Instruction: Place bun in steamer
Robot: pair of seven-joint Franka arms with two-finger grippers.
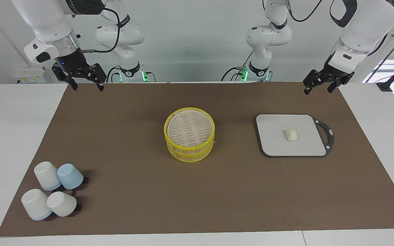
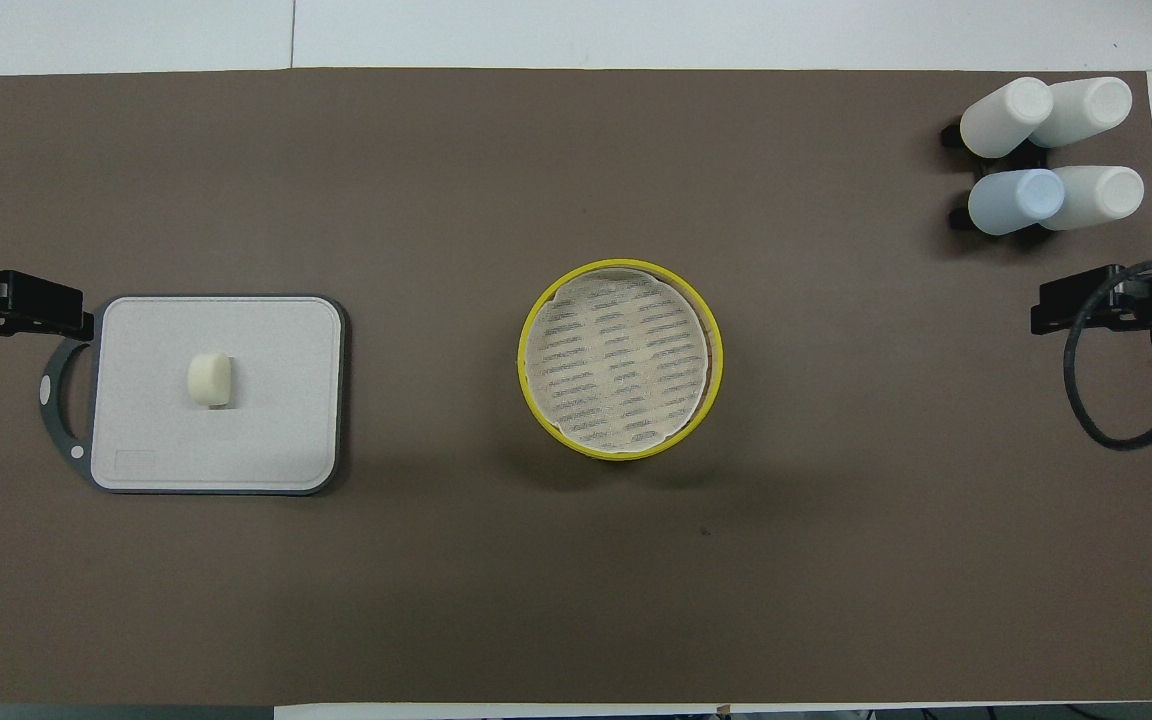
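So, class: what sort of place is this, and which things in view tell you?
Probably a robotics lab: a brown mat holds a yellow-rimmed slatted wooden steamer and a grey square board, staged below two white robot arms.

Both robot arms are white with black joints, and both are held up in the air. The left arm's black two-finger gripper (image 1: 317, 85) hangs over the middle of the brown mat's left side. Its fingers point down and are spread apart. The right arm's black two-finger gripper (image 1: 87, 83) hangs over the middle of the mat's right side. Its fingers point down and are spread wide.
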